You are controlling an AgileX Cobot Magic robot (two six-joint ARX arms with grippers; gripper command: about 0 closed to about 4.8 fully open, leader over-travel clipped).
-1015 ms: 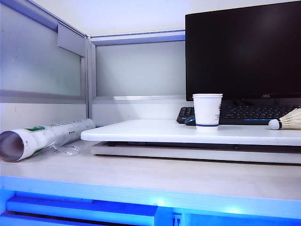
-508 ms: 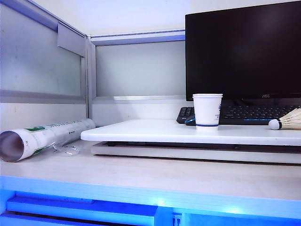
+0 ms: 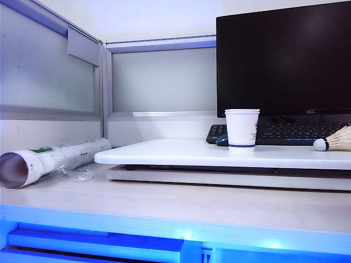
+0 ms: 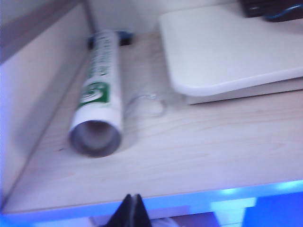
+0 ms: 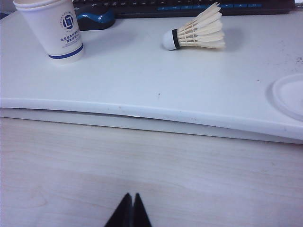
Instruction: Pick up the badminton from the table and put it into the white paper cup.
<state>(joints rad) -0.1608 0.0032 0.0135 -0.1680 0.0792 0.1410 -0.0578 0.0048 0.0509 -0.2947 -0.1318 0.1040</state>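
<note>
From the outside camera I see the table (image 3: 181,153), a flat white board, across the middle and right of the frame. The white paper cup (image 3: 242,129) stands upright on it, right of the middle. The badminton (image 3: 335,140) lies on its side at the far right edge of the frame, well apart from the cup, with its round white head toward the cup. Behind them sits a black keyboard (image 3: 285,133) and a big dark monitor (image 3: 283,59) in the upper right. At the lower left a long paper tube (image 3: 49,160) lies on the pale wood desk (image 3: 164,205). I see no arms in this view.

In my left wrist camera the left gripper (image 4: 132,212) shows at the bottom middle, with its two dark tips pressed together and nothing between them. It is over the near edge of the wood desk. The tube's open end faces me at middle left, and a corner of the table fills the upper right.

In my right wrist camera the right gripper (image 5: 129,211) is at the bottom middle, jaws together and empty, above the wood desk. The cup stands at the upper left on the table. The badminton lies at the upper middle, feathers pointing right.
</note>
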